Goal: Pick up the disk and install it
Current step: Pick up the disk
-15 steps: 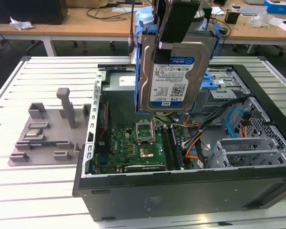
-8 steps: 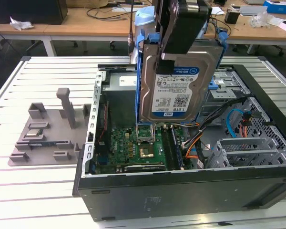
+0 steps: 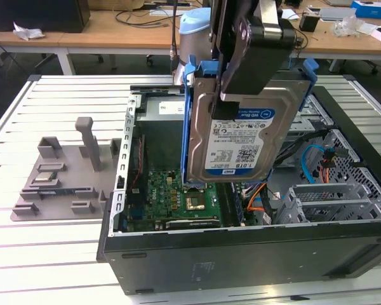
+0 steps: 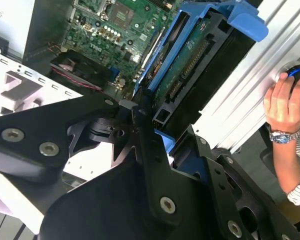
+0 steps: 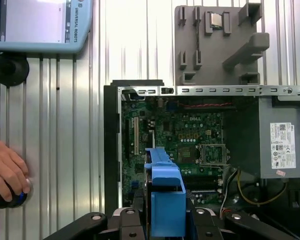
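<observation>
So the gripper (image 3: 232,101) clamps the disk (image 3: 241,143) aloft above the open computer case (image 3: 241,257); pickup looks done, installation not yet.

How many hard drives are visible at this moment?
1. The disk hangs upright, label facing the exterior camera, clamped in the gripper over the open computer case. Others may sit hidden in the case's drive bays.

Bright, even light is falling from overhead — the table (image 3: 44,267) is glaring near-white. Soft shadow is pooling inside the case (image 3: 241,254).
</observation>
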Robot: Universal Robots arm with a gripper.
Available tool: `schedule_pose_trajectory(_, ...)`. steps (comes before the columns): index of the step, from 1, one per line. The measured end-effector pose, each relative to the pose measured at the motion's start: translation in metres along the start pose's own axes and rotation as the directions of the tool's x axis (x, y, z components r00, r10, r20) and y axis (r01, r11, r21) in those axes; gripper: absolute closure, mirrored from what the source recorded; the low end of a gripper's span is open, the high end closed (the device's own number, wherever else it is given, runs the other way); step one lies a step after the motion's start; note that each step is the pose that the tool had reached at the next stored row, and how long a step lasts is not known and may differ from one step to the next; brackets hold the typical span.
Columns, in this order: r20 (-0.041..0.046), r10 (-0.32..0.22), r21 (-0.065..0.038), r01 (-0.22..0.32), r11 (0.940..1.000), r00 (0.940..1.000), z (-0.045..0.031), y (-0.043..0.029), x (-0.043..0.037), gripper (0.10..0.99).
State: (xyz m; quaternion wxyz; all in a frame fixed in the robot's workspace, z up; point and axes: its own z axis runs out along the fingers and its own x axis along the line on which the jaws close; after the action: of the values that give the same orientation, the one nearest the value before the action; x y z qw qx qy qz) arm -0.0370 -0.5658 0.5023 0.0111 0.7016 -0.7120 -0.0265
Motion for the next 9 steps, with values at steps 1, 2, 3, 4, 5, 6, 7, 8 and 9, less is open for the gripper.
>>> schedule_pose_trajectory(1,-0.0002,0.0,0.0,0.0,1.0,1.0,-0.0001,0.0,0.0016,0.718)
schedule_pose_trajectory(2,-0.0002,0.0,0.0,0.0,1.0,1.0,-0.0002,-0.0001,0.0045,0.718)
schedule_pose_trajectory(3,-0.0001,0.0,0.0,0.0,1.0,1.0,-0.0001,0.0,0.0053,0.718)
schedule_pose_trajectory(4,-0.0001,0.0,0.0,0.0,1.0,1.0,-0.0001,0.0,0.0055,0.718)
schedule_pose_trajectory(5,-0.0001,0.0,0.0,0.0,1.0,1.0,-0.0001,-0.0001,0.0055,0.718)
schedule_pose_trajectory(6,-0.0003,0.0,0.0,0.0,1.0,1.0,-0.0002,-0.0001,0.0055,0.718)
schedule_pose_trajectory(7,-0.0002,0.0,0.0,0.0,1.0,1.0,-0.0002,-0.0001,0.0055,0.718)
schedule_pose_trajectory(8,-0.0001,0.0,0.0,0.0,1.0,1.0,-0.0002,-0.0003,0.0056,0.718)
schedule_pose_trajectory(9,-0.0002,0.0,0.0,0.0,1.0,1.0,-0.0003,-0.0018,0.0056,0.718)
